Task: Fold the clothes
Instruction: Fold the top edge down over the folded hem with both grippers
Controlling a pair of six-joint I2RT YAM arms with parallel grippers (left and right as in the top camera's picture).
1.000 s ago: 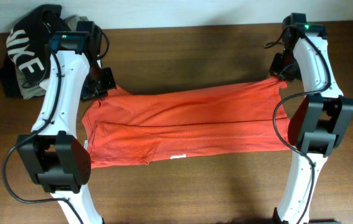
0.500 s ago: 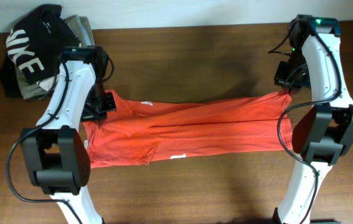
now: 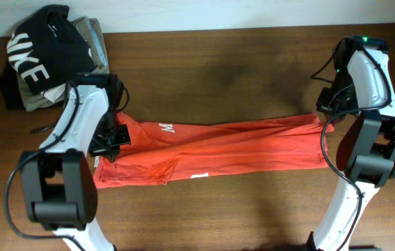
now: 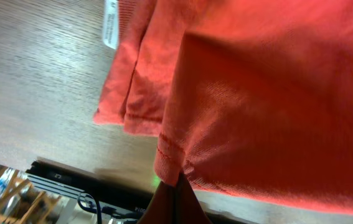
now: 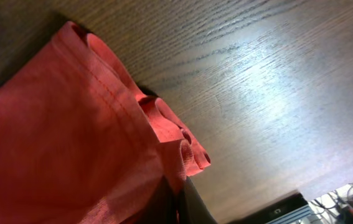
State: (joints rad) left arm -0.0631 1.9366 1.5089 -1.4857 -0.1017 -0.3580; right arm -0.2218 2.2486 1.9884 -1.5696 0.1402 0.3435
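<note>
The jaws of the left arm are pressed together on a hemmed edge of the red-orange T-shirt near its left end. In the left wrist view only a narrow bite of that hem is seen to be caught, so the cloth could be lost from this pinch if it is pulled hard. Behind this arm, at the far left corner of the tabletop, a black garment and olive-grey folded garments are piled; they could be snagged if the arm is swung back.

The T-shirt is stretched across the middle of the tabletop between the two arms. Its near part lies flat on the wood and the edge held up at both ends has been brought toward the near side. White lettering is exposed near the left pinch, and a white label shows at the near edge. Because the cloth is drawn fairly taut, the flat layer could be dragged, or the fold line skewed, should one end be carried further than the other.

The jaws of the right arm are likewise closed, on a bunched corner of the shirt's right end. A wad gripped this way is likely to be set down as a lump, not as a clean edge.
</note>
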